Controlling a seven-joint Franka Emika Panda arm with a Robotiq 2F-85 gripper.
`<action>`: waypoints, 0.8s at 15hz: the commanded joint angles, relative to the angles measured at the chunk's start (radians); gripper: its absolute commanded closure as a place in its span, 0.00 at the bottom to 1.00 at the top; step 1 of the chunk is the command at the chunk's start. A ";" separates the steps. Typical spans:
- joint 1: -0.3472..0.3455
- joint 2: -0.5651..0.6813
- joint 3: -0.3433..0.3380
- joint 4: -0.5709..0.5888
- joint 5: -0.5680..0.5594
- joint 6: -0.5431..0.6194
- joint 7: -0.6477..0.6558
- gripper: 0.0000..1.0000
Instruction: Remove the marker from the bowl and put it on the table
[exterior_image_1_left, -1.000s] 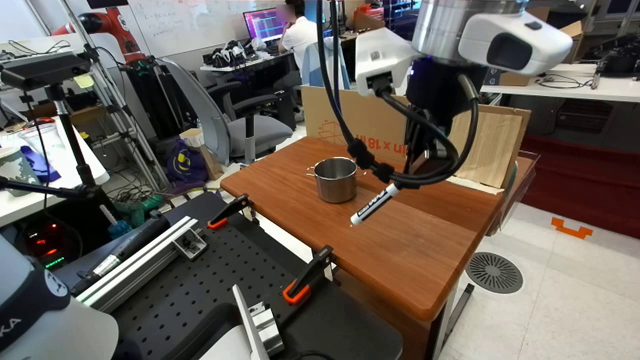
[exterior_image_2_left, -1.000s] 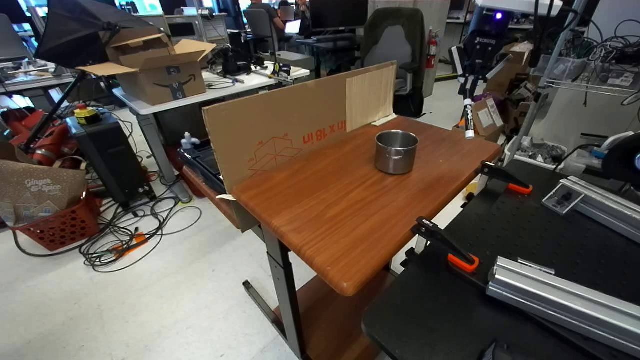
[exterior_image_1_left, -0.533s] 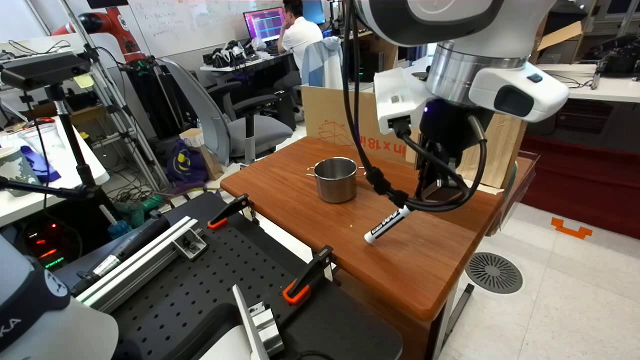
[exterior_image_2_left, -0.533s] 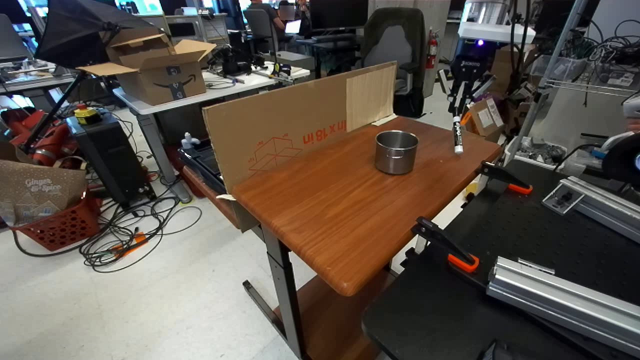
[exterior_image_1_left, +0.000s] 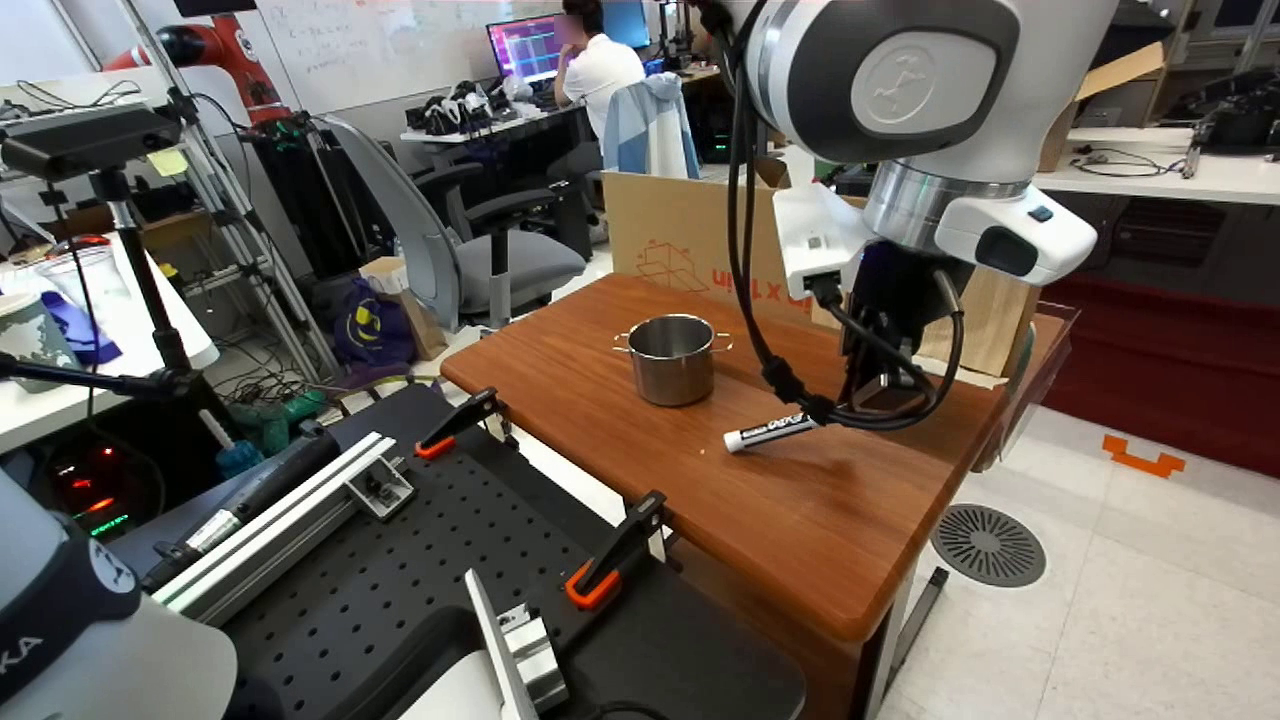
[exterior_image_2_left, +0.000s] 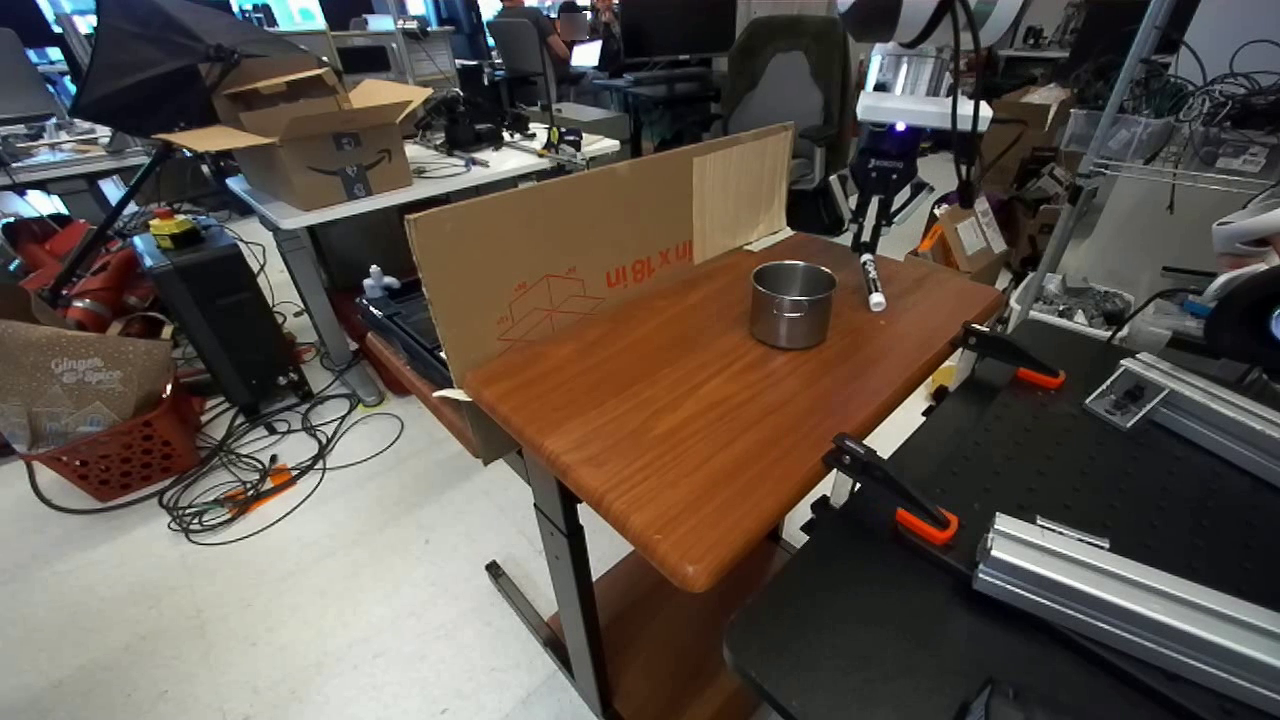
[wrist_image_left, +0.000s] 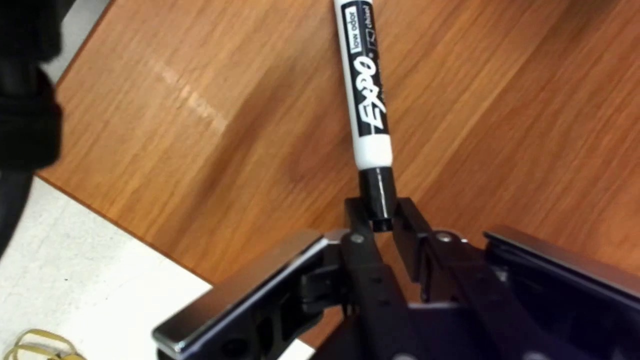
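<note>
marker (wrist_image_left: 369, 90) fast in gripper (wrist_image_left: 381, 207), lengthwise outward, white end toward black bench (exterior_image_1_left: 480, 545)

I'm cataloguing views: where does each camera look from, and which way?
An exterior view: raised near the bench, facing across the table to the cardboard; arm and gripper upper right.
An exterior view: near the bench, facing across it to the bowl; arm upper right, cables partly hiding the gripper.
Wrist view: on the wrist, facing down at the marker and table; gripper at bottom.
Both exterior views share bench, table, bowl and cardboard.
</note>
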 joint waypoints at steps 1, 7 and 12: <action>0.009 0.069 0.016 0.075 0.007 0.003 0.029 0.95; 0.022 0.140 0.016 0.134 -0.006 -0.002 0.052 0.95; 0.023 0.139 0.013 0.139 -0.007 -0.010 0.059 0.48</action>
